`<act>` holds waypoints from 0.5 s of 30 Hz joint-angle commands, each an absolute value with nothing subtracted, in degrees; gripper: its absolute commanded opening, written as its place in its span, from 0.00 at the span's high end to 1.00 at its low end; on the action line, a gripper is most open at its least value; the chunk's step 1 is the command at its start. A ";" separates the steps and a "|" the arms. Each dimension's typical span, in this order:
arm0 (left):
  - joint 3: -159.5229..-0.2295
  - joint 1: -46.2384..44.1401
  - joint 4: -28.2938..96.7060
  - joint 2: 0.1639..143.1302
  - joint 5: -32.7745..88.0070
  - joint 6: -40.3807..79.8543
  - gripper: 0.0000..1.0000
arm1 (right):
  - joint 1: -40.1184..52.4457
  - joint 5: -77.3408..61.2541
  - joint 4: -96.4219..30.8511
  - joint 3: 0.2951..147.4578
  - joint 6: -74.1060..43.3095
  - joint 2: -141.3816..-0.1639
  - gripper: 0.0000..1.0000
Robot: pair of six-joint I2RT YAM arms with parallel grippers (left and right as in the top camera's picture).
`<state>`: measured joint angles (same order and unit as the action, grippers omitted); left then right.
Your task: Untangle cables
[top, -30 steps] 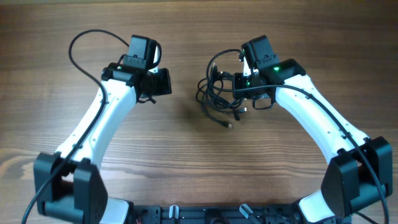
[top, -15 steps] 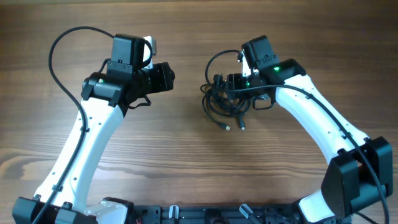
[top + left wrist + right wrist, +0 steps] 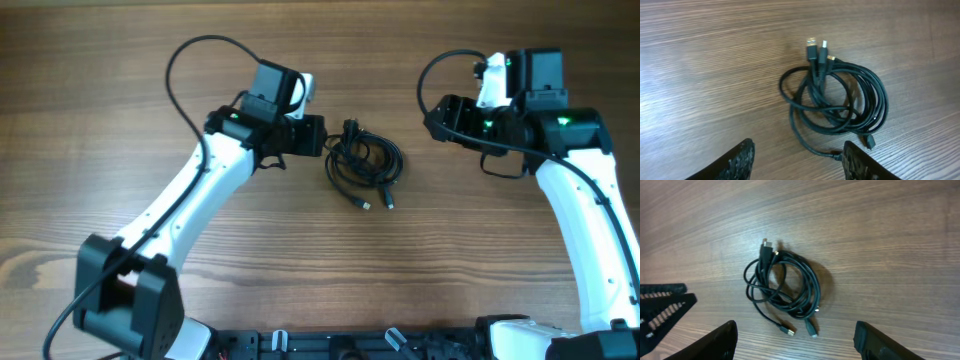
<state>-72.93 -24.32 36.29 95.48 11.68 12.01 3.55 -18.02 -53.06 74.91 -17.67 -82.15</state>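
Tangled coil of thin black cords (image 3: 360,160) lies on brown wooden table (image 3: 100,60) between my arms; crossings unreadable. My left gripper (image 3: 800,162), fingers spread and cropped, has come in beside it; my right gripper (image 3: 797,342), released, has backed off.

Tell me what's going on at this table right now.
Two robot arms are working on a tangled coil of black cables lying on the wooden table. Neither arm is holding it. The left gripper is open right at the coil's edge, holding nothing. The right gripper is also open, farther off on the coil's other side.
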 commanded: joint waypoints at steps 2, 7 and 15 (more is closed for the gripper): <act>-73.34 -27.03 32.49 100.44 12.16 17.50 0.42 | 2.92 -18.87 -53.60 74.98 -16.25 -82.13 0.23; -73.34 -29.65 30.76 104.99 11.92 29.10 0.44 | 2.92 -16.23 -54.15 74.98 -16.56 -82.15 0.22; -73.34 -32.05 30.79 108.73 4.75 45.08 0.44 | 2.92 -14.81 -54.87 74.98 -16.51 -82.17 0.21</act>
<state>-72.95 -31.77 30.98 107.35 9.23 36.73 3.01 -16.23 -54.85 74.91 -17.61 -82.17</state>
